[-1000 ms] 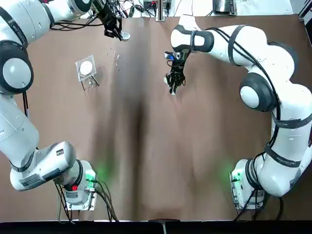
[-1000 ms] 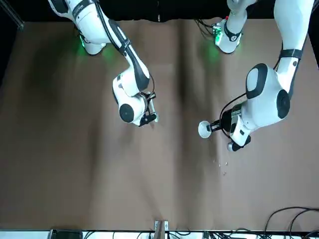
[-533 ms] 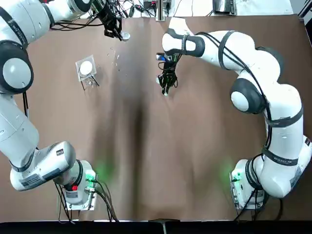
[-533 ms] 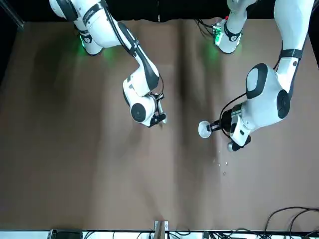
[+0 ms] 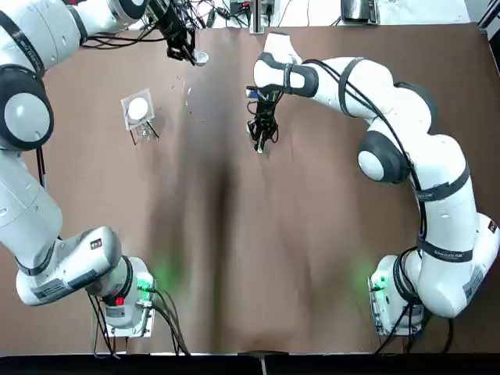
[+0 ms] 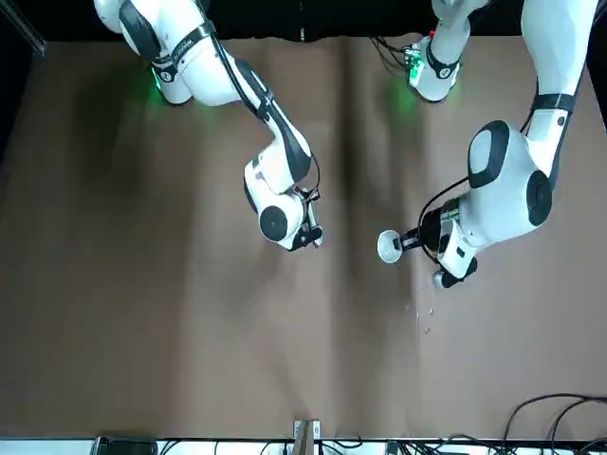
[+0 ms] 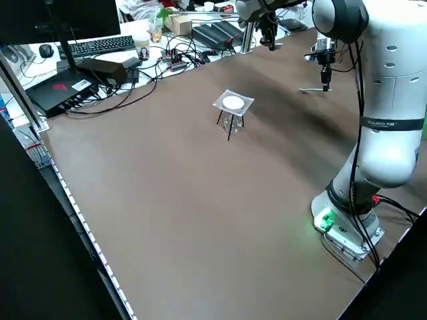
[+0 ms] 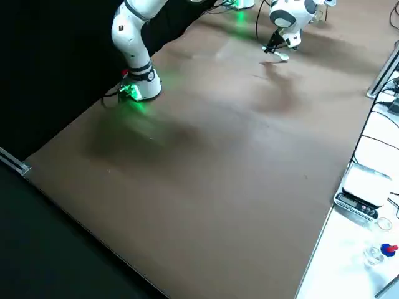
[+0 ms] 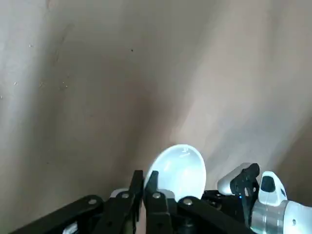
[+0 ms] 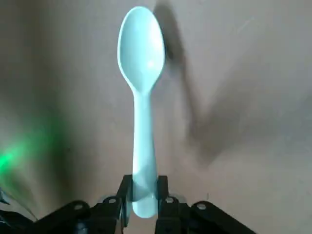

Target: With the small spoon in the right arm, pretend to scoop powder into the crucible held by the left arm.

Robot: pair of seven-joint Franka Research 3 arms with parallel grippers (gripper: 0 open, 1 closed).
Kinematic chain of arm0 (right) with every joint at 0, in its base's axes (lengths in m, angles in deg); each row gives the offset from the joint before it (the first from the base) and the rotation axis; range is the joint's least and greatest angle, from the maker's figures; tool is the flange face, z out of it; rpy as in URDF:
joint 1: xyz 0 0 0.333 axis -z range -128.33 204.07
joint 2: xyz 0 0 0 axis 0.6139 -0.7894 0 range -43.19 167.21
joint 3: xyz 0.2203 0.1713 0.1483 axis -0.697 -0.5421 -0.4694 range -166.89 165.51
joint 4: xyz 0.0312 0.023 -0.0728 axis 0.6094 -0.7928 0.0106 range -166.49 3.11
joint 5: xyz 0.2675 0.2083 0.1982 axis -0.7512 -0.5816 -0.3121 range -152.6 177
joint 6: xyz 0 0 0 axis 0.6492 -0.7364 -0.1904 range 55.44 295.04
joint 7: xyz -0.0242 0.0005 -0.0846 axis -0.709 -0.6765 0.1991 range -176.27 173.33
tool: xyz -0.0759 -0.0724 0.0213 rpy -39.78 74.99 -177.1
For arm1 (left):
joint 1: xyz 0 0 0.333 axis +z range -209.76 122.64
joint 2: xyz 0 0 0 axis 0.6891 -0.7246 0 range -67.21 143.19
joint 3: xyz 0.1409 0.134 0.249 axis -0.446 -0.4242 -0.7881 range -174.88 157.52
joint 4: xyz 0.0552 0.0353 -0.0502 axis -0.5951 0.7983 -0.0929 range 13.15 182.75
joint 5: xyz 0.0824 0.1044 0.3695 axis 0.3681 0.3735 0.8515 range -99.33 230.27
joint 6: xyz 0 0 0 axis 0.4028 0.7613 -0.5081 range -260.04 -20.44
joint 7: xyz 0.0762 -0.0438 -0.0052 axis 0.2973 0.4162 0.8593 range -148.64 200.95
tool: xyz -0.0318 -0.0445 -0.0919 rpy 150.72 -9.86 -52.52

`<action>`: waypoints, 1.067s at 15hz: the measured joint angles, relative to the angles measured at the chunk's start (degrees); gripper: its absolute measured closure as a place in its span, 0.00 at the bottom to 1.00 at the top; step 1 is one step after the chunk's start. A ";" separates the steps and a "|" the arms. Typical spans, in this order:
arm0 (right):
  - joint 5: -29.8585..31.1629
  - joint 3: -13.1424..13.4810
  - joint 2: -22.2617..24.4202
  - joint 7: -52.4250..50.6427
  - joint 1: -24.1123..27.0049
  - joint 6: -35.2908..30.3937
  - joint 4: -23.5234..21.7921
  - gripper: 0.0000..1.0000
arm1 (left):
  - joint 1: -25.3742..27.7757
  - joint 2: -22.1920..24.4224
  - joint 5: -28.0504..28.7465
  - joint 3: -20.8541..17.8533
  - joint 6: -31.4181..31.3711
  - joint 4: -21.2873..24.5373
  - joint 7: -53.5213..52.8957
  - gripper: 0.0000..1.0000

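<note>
My left gripper (image 5: 183, 47) hovers at the far edge of the table, left of centre, shut on a small white crucible (image 5: 201, 56) that sticks out sideways. The left wrist view shows the crucible's bowl (image 9: 179, 166) just beyond the closed fingers. My right gripper (image 5: 262, 126) is near the table's middle back, to the right of the crucible and nearer me, apart from it. It is shut on the handle of a pale green small spoon (image 10: 142, 73), whose bowl looks empty. From the front, the crucible (image 6: 388, 245) and the right gripper (image 6: 309, 232) sit side by side with a gap between them.
A small clear stand holding a white disc (image 5: 138, 108) is on the table's left part. Tiny white specks (image 5: 187, 91) lie between it and the crucible. Cables and devices (image 5: 234, 9) line the far edge. The arm bases (image 5: 125, 301) glow green at the near corners.
My right gripper has carried the spoon leftward and slightly lower, closing on the crucible. The left gripper and crucible have stayed still.
</note>
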 joint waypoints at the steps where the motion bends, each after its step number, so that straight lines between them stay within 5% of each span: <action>1: 0.55 0.15 -0.20 0.02 0.00 0.00 0.15 0.76 | 0.00 0.00 0.00 0.00 0.00 0.00 0.00 0.94; 10: 13.53 1.07 0.39 0.42 0.16 -0.03 1.48 0.76 | 0.00 0.00 0.00 0.00 0.00 -0.02 0.00 0.94; 16: 16.22 2.30 9.32 0.57 0.52 -1.18 -0.22 0.76 | -1.45 -0.10 -0.34 0.04 -0.02 0.07 0.00 0.94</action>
